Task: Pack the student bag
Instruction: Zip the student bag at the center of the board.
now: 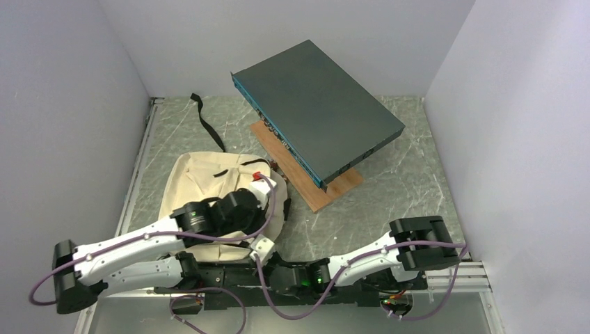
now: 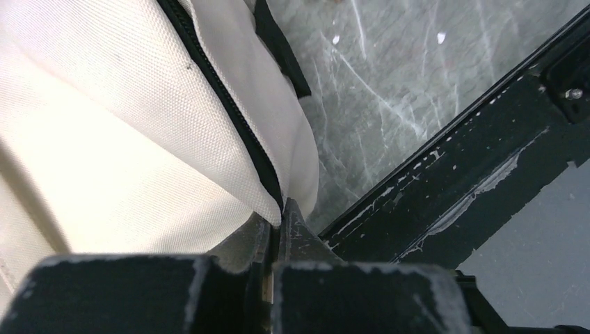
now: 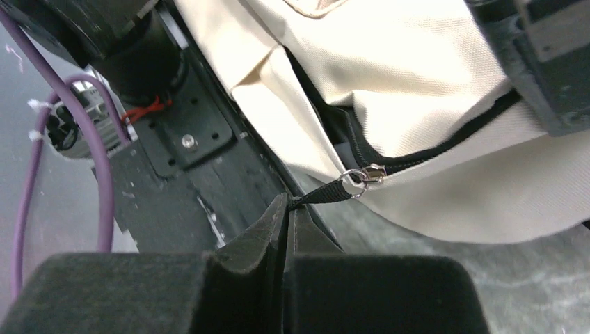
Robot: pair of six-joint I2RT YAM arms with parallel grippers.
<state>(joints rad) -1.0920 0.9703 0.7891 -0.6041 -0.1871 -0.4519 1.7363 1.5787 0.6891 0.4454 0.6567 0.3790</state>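
- Unzipping seems the step: student bag (image 1: 202, 177) lies near-left on the bench (image 1: 389, 209).
- Right gripper (image 3: 285, 207) clenches the zip pull (image 3: 325, 193); left gripper (image 2: 282, 217) pinches the bag's seam.
- Next: a steady pull along the zip.

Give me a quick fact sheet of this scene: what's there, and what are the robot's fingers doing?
Bag: cream student bag lying on the table, partly unzipped
Left fingers: shut, apparently pinching the bag's fabric edge
Right fingers: shut on the black zipper pull
Behind: dark grey box resting on a wooden board
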